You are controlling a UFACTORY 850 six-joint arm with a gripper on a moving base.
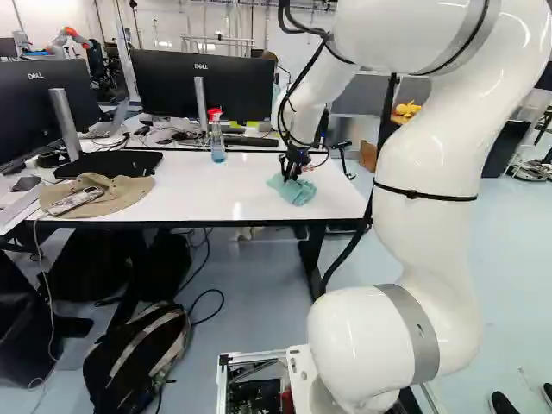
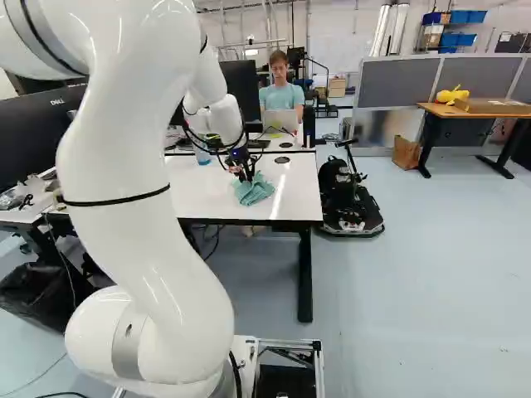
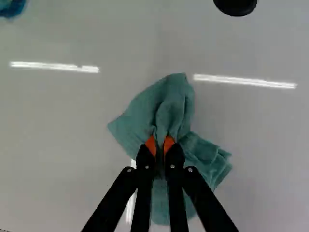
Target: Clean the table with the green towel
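In the left base view my gripper (image 1: 294,166) points down at the right part of the white table (image 1: 207,191), over the green towel (image 1: 294,191). The wrist view has the gripper (image 3: 161,145) shut on the green towel (image 3: 169,113), a fold of cloth pinched between its orange pads. Crumpled cloth spreads ahead of the fingers, to one side and beneath them, lying on the tabletop. The right base view also places the towel (image 2: 253,189) under the gripper (image 2: 245,176).
A spray bottle (image 1: 216,138) stands left of the towel in the left base view, near a keyboard (image 1: 251,141) and monitors. Farther left lie a hat (image 1: 105,195) with a phone on it and a black pad (image 1: 110,164). A black disc (image 2: 282,160) sits beyond the towel.
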